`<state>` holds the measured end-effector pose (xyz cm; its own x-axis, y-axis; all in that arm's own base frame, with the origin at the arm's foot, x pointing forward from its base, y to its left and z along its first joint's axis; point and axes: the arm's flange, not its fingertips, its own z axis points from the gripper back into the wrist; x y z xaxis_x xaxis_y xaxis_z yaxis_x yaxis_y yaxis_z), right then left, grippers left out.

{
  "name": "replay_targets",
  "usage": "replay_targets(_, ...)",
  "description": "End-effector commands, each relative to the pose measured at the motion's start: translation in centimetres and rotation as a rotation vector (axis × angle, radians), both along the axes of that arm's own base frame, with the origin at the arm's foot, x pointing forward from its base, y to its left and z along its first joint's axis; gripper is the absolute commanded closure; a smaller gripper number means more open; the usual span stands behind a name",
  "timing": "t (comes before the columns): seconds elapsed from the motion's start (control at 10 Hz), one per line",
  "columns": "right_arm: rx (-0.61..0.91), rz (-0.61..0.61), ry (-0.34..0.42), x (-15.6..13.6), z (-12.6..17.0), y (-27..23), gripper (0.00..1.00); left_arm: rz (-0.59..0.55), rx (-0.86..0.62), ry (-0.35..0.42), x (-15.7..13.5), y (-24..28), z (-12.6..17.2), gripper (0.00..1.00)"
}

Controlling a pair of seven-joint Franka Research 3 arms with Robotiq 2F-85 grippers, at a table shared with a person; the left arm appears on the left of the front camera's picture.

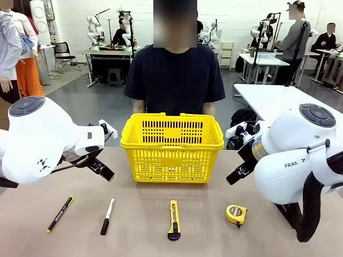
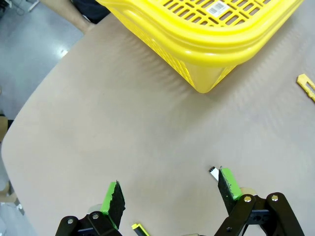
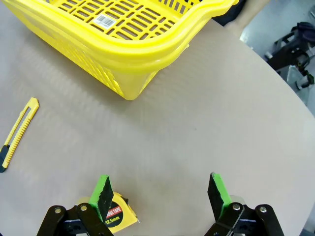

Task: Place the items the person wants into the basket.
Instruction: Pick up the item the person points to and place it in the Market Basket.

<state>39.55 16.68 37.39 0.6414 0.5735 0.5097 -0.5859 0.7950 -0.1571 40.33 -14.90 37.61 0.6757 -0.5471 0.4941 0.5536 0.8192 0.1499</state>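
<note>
The left gripper (image 2: 170,183) hangs with its jaws spread wide and nothing between them. The right gripper (image 3: 159,186) is likewise wide apart and empty. In the front view the white marker (image 1: 107,216) lies on the table (image 1: 139,238) at about 6 o'clock from the left gripper. Its long axis runs close to 12-to-6, with the black cap at the robot's end. In the left wrist view its white tip sits just beside one green pad (image 2: 229,183). The utility knife (image 1: 174,219) lies between the arms, at roughly 4 o'clock from the left gripper and 8 o'clock from the right, also lengthwise 12-to-6. The yellow basket (image 1: 171,147) stands at 12 o'clock from the knife. The person (image 1: 177,80) stands behind it with hands hidden, so which item is wanted cannot be told. For the marker the left arm looks the nearer, and its jaws would need to close across the marker's narrow width.
</note>
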Motion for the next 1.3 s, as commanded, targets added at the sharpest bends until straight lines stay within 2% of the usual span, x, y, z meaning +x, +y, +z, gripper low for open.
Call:
replay_targets(0.0, -0.027, -0.033, -0.073, -2.7, 3.8, 1.1, 0.0, -0.017, 0.072, -0.043, -3.2, 1.1, 4.8, 0.0)
replay_targets(0.1, -0.031, -0.048, -0.148, -5.4, 8.3, 1.9, 0.0, -0.036, 0.117, -0.102, -5.1, 1.7, 9.3, 0.0)
replay_targets(0.3, -0.069, -0.078, -0.178, -10.1, 17.0, 1.7, 0.0, -0.031, 0.13, -0.25, -9.4, 1.8, 18.4, 0.0)
replay_targets(0.5, -0.121, -0.088, -0.24, -14.7, 23.5, 3.3, 0.0, -0.044, 0.138, -0.284, -10.6, 1.7, 23.8, 0.0)
replay_targets(0.7, -0.144, -0.101, -0.284, -18.3, 27.3, 4.2, 0.0, -0.035, 0.129, -0.304, -12.1, 2.0, 27.0, 0.0)
replay_targets(0.8, -0.147, -0.118, -0.289, -18.9, 28.0, 4.3, 0.0, -0.022, 0.127, -0.302, -12.4, 2.3, 27.6, 0.0)
replay_targets(0.9, -0.251, -0.237, -0.411, -19.1, 27.5, 4.5, 0.0, 0.0, 0.185, -0.327, -12.7, 2.6, 27.0, 0.0)
replay_targets(1.0, -0.129, -0.081, -0.298, -19.8, 28.6, 3.7, 0.0, -0.026, 0.111, -0.318, -13.1, 2.2, 28.0, 0.0)
replay_targets(1.2, -0.129, -0.081, -0.298, -19.8, 28.6, 3.7, 0.0, -0.026, 0.111, -0.318, -13.1, 2.2, 28.0, 0.0)
